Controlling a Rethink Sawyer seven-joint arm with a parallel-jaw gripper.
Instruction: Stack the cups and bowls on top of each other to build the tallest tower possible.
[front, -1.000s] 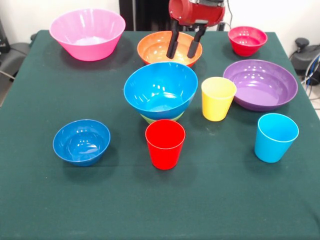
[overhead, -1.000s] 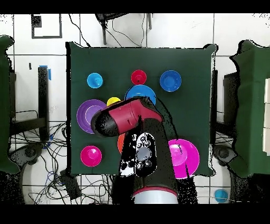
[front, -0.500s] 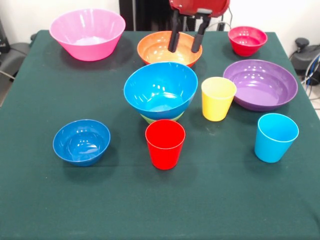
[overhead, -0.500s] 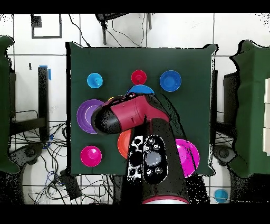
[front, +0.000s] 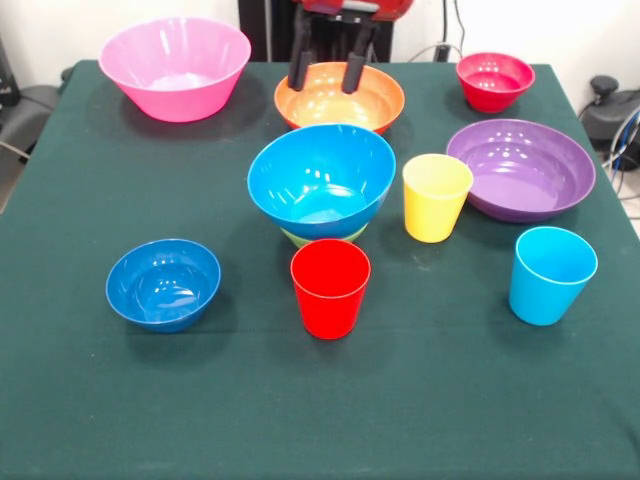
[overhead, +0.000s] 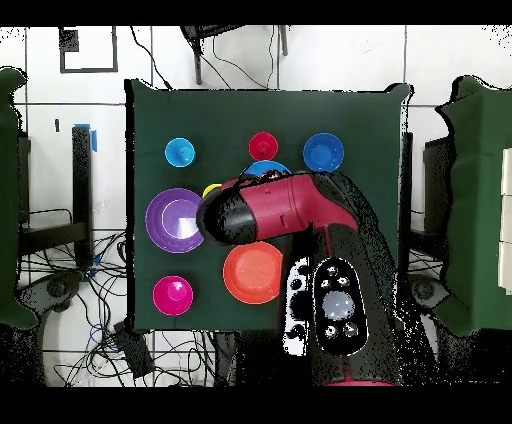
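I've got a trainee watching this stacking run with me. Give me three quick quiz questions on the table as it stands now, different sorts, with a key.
1. True or false: the large blue bowl sits directly on the table.
2. Multiple choice: the gripper hangs over which bowl? A) pink bowl B) large blue bowl C) purple bowl
3. Fill in: the cup standing between the large blue bowl and the purple bowl is ____.

Key:
1. False: it rests on the green bowl, whose rim peeks out beneath it.
2. B, the large blue bowl; the gripper is open and holds nothing.
3. Yellow: the yellow cup, upright and empty.
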